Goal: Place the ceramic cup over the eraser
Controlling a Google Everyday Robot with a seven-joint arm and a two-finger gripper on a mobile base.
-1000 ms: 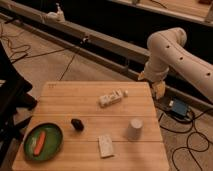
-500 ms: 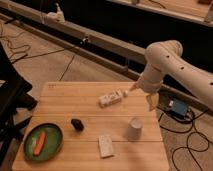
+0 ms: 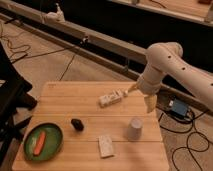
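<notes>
On the wooden table, a green plate with an orange stick sits toward 8 o'clock. The eraser lies near the table's middle. At 5 o'clock from it is a flat white speckled block, and at 1 o'clock a long white bar. The ceramic cup stands mouth-down at 3 o'clock from the eraser, well apart. The gripper hangs above the table's right edge with its jaws spread and empty. The cup is at 6 o'clock from them, untouched, and the eraser at 8 o'clock. A blue box lies on the floor.
</notes>
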